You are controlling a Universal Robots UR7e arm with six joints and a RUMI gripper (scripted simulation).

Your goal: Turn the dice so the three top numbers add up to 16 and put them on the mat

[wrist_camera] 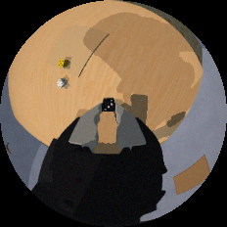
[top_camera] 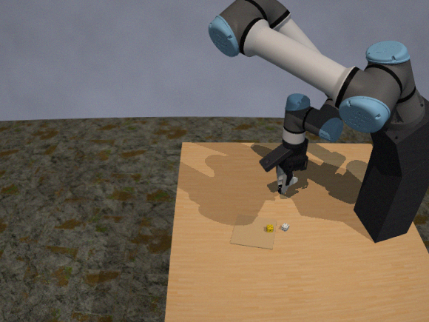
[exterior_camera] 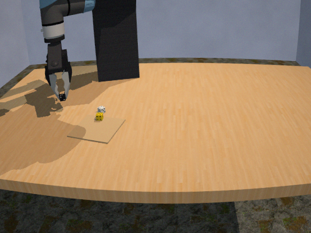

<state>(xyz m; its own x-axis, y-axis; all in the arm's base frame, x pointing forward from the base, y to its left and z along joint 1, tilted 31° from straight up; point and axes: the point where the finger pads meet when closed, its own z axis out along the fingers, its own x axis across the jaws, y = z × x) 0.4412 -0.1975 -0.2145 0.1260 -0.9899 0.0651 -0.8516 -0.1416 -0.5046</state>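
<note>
A robot arm is reaching down over a wooden worktop (exterior_camera: 187,118). Its gripper (exterior_camera: 61,97) is pinching a black die (exterior_camera: 62,97) between its fingertips, right at or just above the shadowed wood, well apart from the mat (exterior_camera: 102,132). A yellow die (exterior_camera: 99,116) is sitting on the mat near one edge. A white die (exterior_camera: 101,109) is lying on the bare worktop just beside it, off the mat. A dark pedestal (exterior_camera: 115,38) is standing behind the gripper.

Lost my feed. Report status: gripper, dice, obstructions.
Gripper shut on black die, off the mat. Yellow die on the mat's edge, white die beside it on the table. Path to the mat open.
</note>
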